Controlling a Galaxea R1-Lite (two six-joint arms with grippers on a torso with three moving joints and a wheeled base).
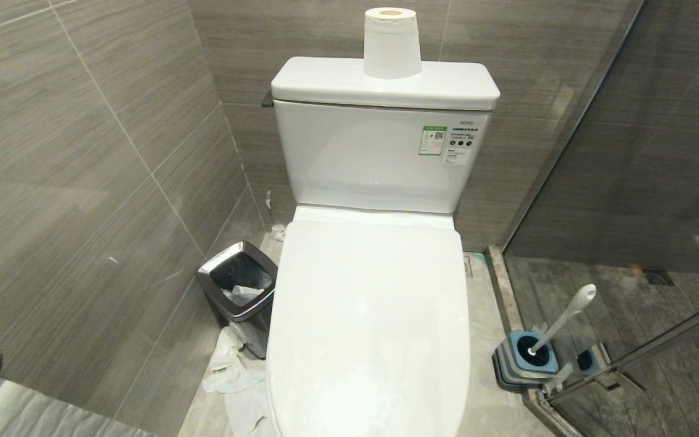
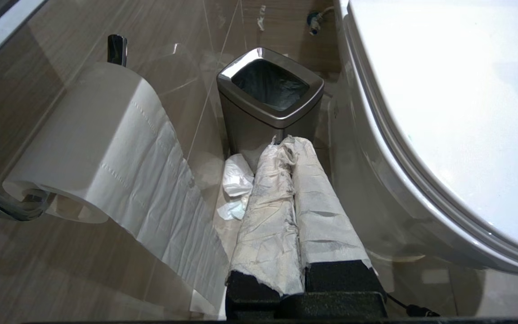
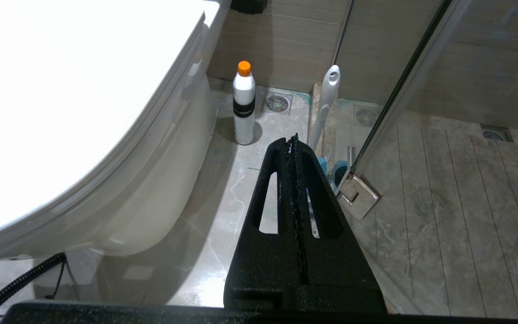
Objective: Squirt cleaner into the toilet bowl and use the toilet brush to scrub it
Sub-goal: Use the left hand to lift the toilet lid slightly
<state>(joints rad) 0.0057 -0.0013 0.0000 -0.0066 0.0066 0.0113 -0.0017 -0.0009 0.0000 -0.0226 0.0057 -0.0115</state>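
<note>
The white toilet (image 1: 368, 315) fills the middle of the head view; its lid is down, so the toilet bowl is hidden. To its right the toilet brush (image 1: 562, 325) leans in a blue-and-grey holder (image 1: 522, 358). The right wrist view shows the cleaner bottle (image 3: 243, 103), white with an orange cap, standing on the floor by the toilet's side, and the brush handle (image 3: 326, 103) beside it. My right gripper (image 3: 291, 140) hangs shut and empty short of both. My left gripper (image 2: 288, 141), its fingers wrapped in paper, is shut beside the toilet's other side. Neither arm shows in the head view.
A steel-rimmed black bin (image 1: 240, 291) stands left of the toilet, with crumpled paper (image 1: 234, 376) on the floor in front of it. A toilet roll (image 1: 391, 42) sits on the tank. Another roll (image 2: 92, 139) hangs on the left wall. A glass shower door (image 1: 628, 182) with a hinge (image 3: 358, 194) closes off the right.
</note>
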